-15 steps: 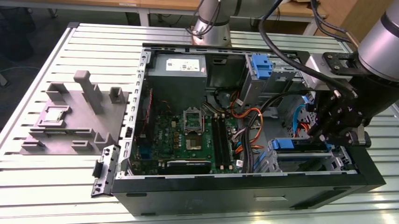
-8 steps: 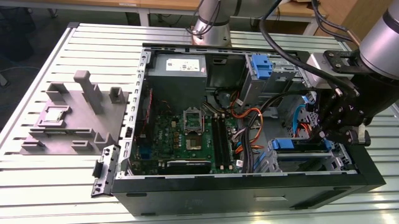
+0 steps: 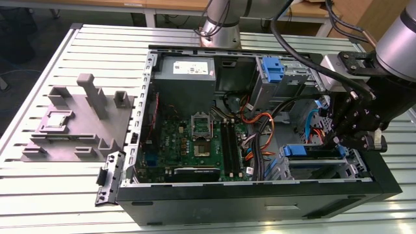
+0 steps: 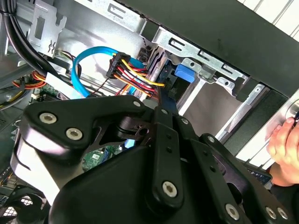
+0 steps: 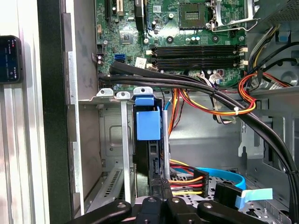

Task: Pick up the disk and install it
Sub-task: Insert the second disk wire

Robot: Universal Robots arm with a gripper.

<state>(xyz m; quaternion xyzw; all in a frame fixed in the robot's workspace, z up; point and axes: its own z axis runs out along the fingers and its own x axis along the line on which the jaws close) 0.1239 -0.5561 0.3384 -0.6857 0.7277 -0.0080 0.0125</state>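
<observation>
An open computer case (image 3: 260,195) lies on a slatted metal bench (image 3: 78,195). The disk (image 5: 148,140) stands on edge in the drive cage (image 3: 318,163), gripper (image 3: 351,134) above it, fingers closed.

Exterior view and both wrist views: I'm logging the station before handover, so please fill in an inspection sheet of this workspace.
Surface: slatted metal table, carrying an open computer case.
Job's things: disk with blue rails stands on edge in the case's drive cage, in the first wrist view.
Clutter: grey plastic holder on the table at the exterior view's left; phone on the table beside the case.
Grippers: gripper hangs over the drive cage; the fingers are closed.
Cables: orange, red and yellow wire bundle, blue flat cable, thick black cables crossing the case.
Surroundings: a hand at the case's edge in the second wrist view.
</observation>
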